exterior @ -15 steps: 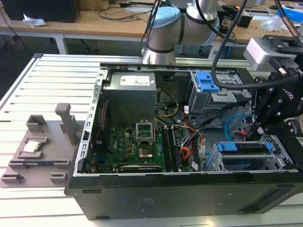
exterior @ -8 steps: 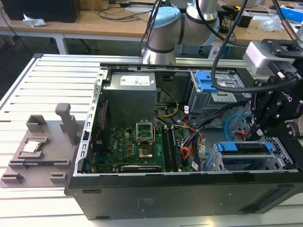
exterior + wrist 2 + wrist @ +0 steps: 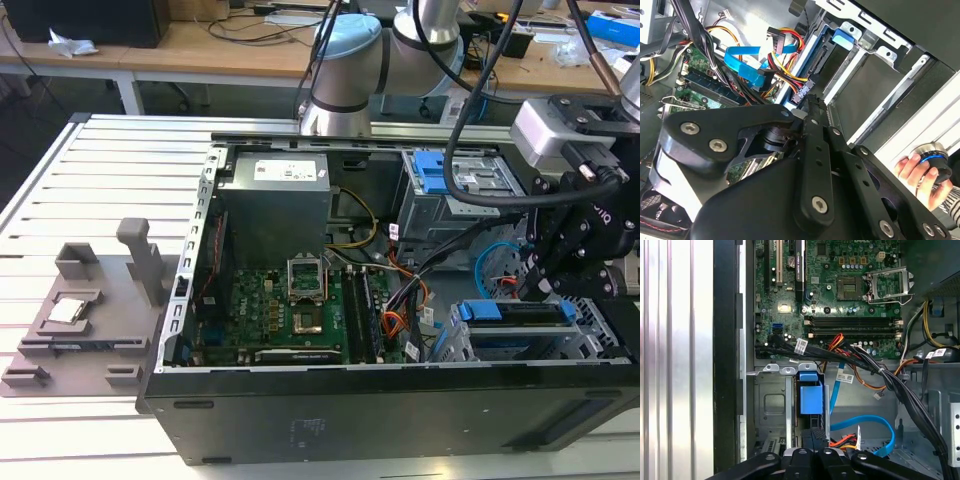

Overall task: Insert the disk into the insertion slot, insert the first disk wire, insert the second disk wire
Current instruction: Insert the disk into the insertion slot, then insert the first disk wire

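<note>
One grey fixture (image 3: pixel 90 320) is seen on the slatted surface (image 3: pixel 60 200) at the exterior view's left, beside the open computer case (image 3: pixel 400 420) in which the motherboard (image 3: pixel 290 310) is laid bare. Toward the exterior view's right, the disk (image 3: pixel 520 318) is seated in the insertion slot (image 3: pixel 455 340), and the claw (image 3: pixel 532 290) is held just above it, clenched with its fingertips pressed together. In the first wrist view the disk is shown just beyond the claw.
</note>
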Controlling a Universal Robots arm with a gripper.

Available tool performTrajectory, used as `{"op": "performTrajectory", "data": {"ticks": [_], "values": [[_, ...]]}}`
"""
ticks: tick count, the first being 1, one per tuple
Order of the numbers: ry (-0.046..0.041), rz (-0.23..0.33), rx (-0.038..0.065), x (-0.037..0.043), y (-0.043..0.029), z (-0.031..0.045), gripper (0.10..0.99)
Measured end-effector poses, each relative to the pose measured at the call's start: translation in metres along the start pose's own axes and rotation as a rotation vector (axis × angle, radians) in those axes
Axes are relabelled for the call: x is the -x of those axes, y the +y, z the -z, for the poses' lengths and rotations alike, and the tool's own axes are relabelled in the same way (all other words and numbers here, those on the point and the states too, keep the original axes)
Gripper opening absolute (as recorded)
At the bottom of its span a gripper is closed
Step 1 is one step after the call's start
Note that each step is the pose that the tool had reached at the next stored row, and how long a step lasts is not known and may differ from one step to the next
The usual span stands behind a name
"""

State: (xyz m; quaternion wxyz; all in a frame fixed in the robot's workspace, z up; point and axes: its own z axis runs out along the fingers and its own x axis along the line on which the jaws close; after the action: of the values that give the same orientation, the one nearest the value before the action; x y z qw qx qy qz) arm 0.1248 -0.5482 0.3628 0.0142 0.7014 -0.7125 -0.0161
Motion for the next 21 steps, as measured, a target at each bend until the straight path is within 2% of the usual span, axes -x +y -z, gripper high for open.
{"op": "performTrajectory", "data": {"ticks": [11, 14, 15, 17, 20, 21], "values": [[0.0000, 0.000, 0.000, 0.0000, 0.0000, -0.0002, 0.114], [-0.0002, 0.000, 0.000, 0.0000, 0.0000, 0.0000, 0.298], [0.0000, 0.000, 0.000, 0.0002, 0.0001, 0.0027, 0.298], [0.0005, 0.000, 0.000, 0.0046, 0.0003, 0.0057, 0.298], [0.0007, 0.000, 0.000, 0.0122, 0.0004, 0.0058, 0.298], [0.0008, 0.000, 0.000, 0.0182, 0.0005, 0.0058, 0.298]]}}
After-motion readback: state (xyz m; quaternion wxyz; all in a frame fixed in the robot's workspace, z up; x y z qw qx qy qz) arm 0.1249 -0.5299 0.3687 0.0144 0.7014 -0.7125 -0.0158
